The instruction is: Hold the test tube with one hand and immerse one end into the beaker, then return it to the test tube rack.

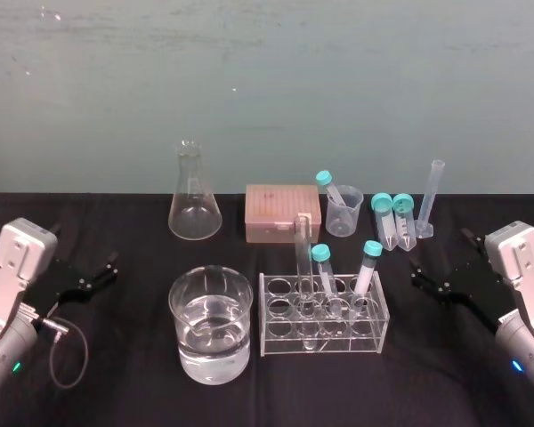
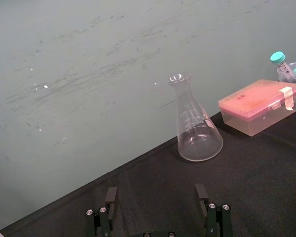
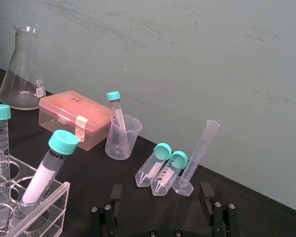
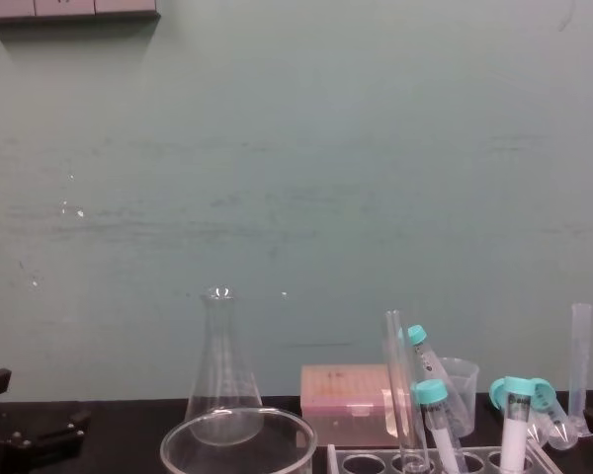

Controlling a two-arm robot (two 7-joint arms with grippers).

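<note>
Head view: nothing done; test tube (image 1: 303, 258) stands in rack (image 1: 379, 311), inward of wide-open, empty left gripper (image 1: 114, 266) and right gripper (image 1: 417, 273); beaker (image 1: 176, 313) dip, return remain.

Straight ahead of your left fingers (image 2: 111, 197) stands the flask (image 2: 196, 126), the pink box (image 2: 259, 106) farther off beside it. Beyond your right fingers (image 3: 205, 193) two capped tubes (image 3: 150, 170) lie just beside the measuring cylinder (image 3: 200, 152); the plastic cup (image 3: 122, 142) holds a third tube (image 3: 116, 107).
</note>
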